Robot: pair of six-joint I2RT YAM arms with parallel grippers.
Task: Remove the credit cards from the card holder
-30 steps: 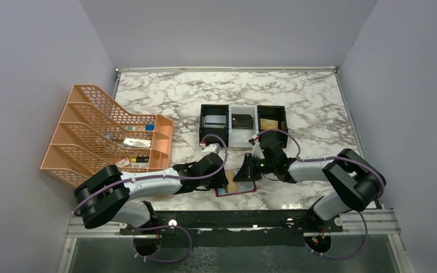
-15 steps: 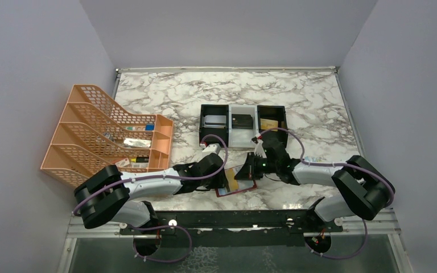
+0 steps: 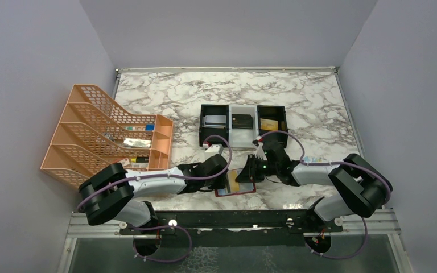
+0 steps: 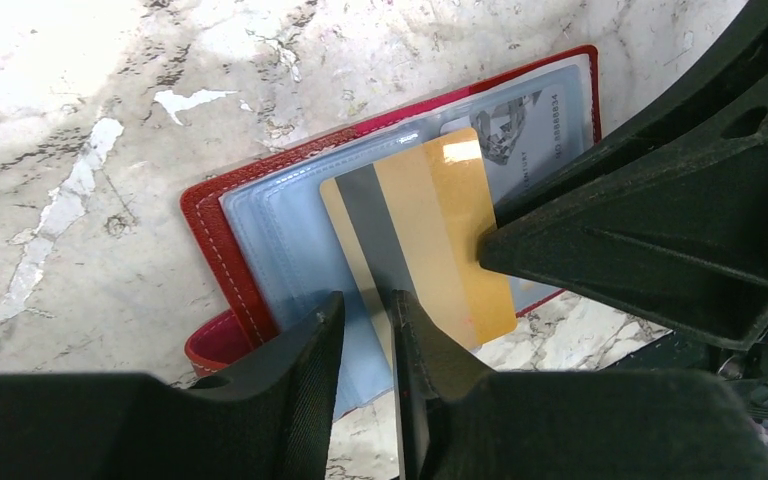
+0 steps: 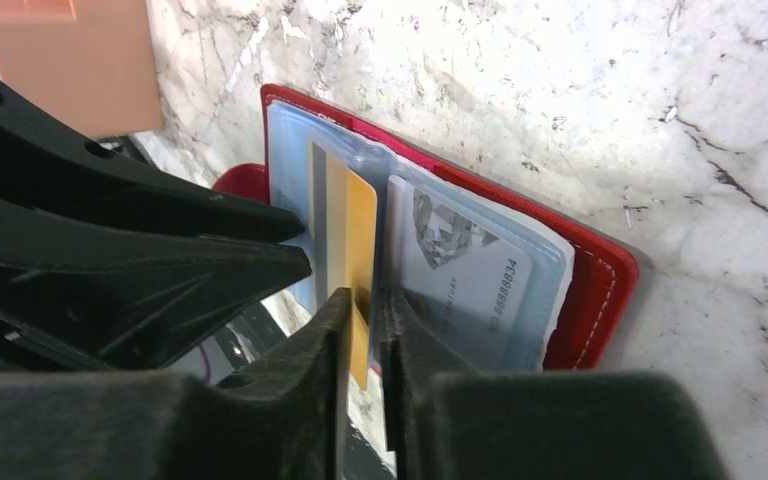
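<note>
Right gripper (image 5: 363,297) is slightly open at the gold card (image 4: 430,240) above the open card holder (image 4: 203,215); left gripper (image 4: 368,300) straddles its edge, perhaps pinching, cannot tell

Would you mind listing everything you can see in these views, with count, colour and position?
Table: one, white-grey marble, under everything.
File rack: one, orange, table's left side.
Small items: several, mixed colours, in the rack.
Tray: one, black-and-white, three compartments, table centre.
Cards in tray: three, silvery, black, gold; one per compartment.
Card holder: one, red with pale blue sleeves, open flat near the arms.
Gold card: one, dark stripe, over the holder between both grippers.
Silvery-white card: one, inside a sleeve.
Left gripper: one, black, fingers straddling the gold card's edge.
Right gripper: one, black, slightly open at another edge.
</note>
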